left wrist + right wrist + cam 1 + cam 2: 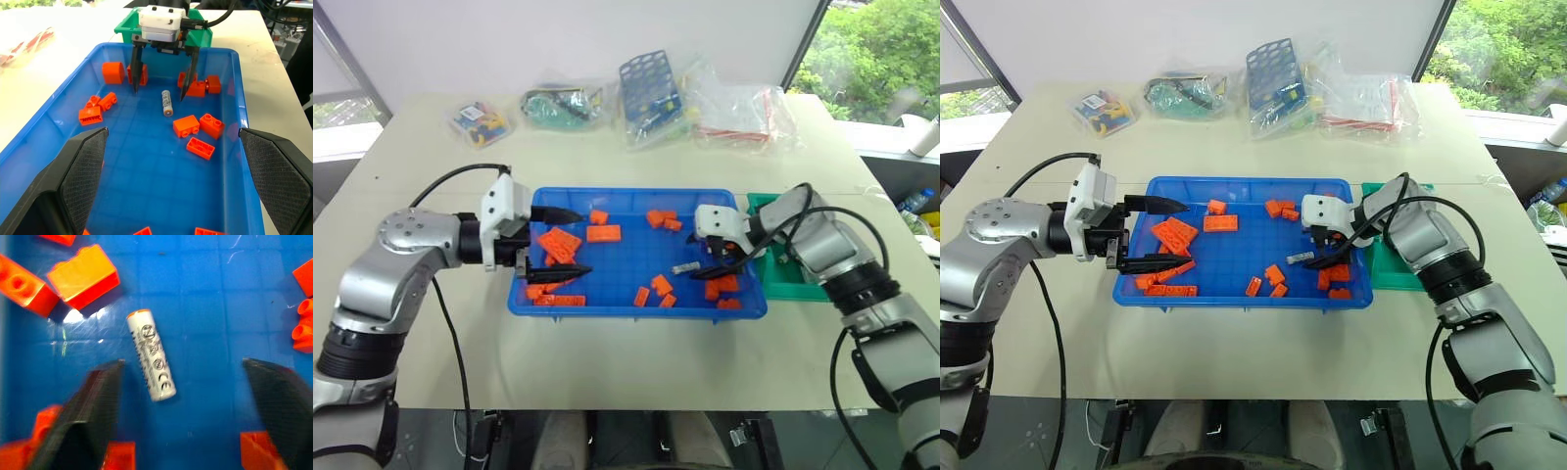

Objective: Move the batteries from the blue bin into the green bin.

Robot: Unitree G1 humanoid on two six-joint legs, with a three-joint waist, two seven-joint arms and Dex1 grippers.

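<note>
While its fingers stand apart, the right claw point(160, 93) straddles the battery point(167, 103), gripping nothing.

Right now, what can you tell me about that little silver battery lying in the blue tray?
The battery is a small silver-grey cylinder with black printed symbols along its side and an orange band at one end. It looks metallic. It lies flat on the gridded floor of the blue tray, apart from the orange bricks around it. The right gripper hangs over it, its black fingers spread to either side and not touching it. Nothing but the tray floor touches it.
</note>
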